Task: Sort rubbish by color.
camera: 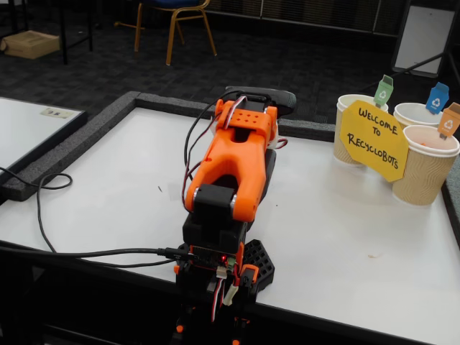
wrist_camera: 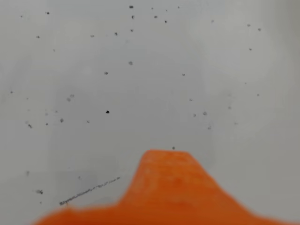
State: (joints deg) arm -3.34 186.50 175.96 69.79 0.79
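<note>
Right now my arm (camera: 233, 169) is folded up small in the middle of the white table (camera: 345, 237) in the fixed view. My gripper (wrist_camera: 166, 187) shows only as a blurry orange bump at 6 o'clock in the wrist view, so I cannot tell if it is open or closed. Under it is just speckled table. I see no paper wads. Three cups (camera: 424, 169) and a yellow sign (camera: 374, 140) stand at 2 o'clock from my arm.
</note>
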